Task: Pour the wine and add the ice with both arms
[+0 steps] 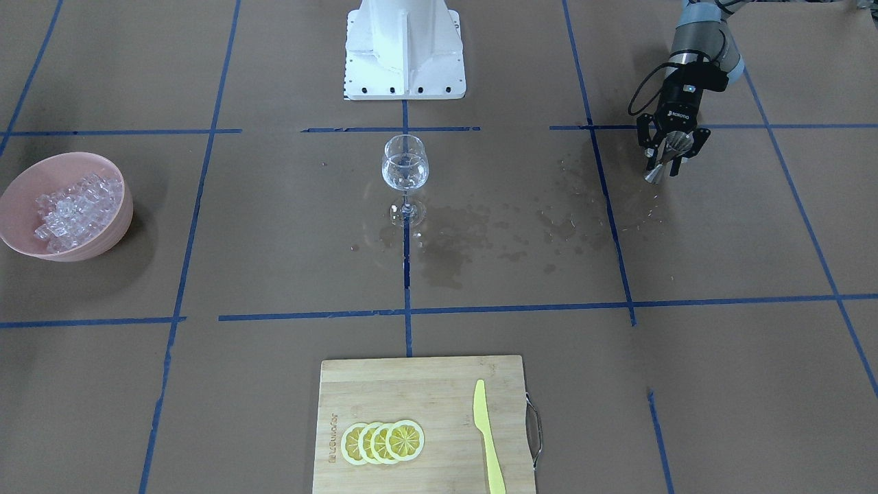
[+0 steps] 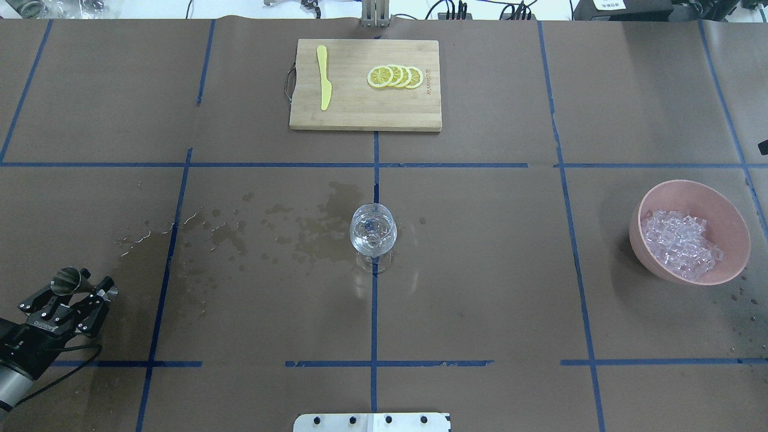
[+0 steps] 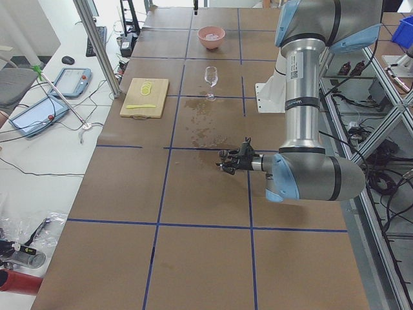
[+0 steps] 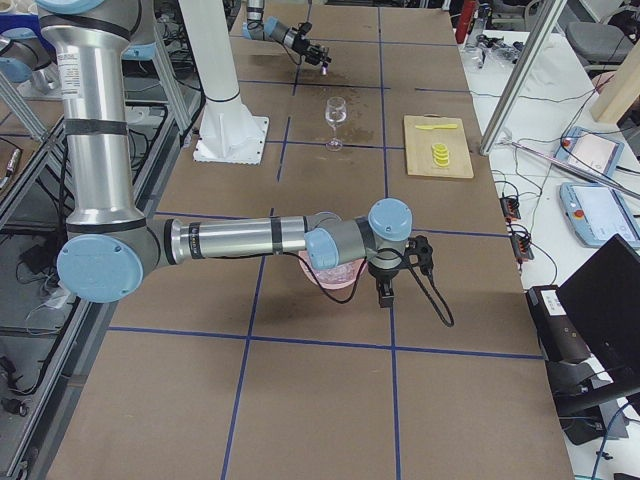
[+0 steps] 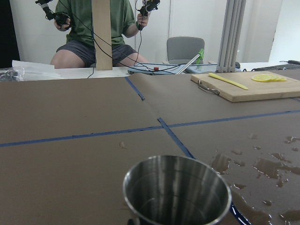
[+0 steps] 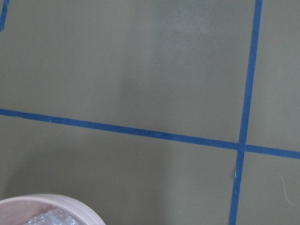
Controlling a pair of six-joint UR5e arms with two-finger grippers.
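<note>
A clear wine glass stands upright mid-table with a little colourless wine glinting in its bowl. My left gripper is far to the glass's side, half open around a small steel jigger whose inside looks empty. The ice fills a pink bowl at the other end of the table. My right gripper shows in the exterior right view, beside that bowl; I cannot tell whether it is open or shut.
A wooden cutting board with lemon slices and a yellow knife lies at the far edge. Wet spill patches darken the paper between jigger and glass. The white pedestal stands behind the glass. A seated person is beyond the table.
</note>
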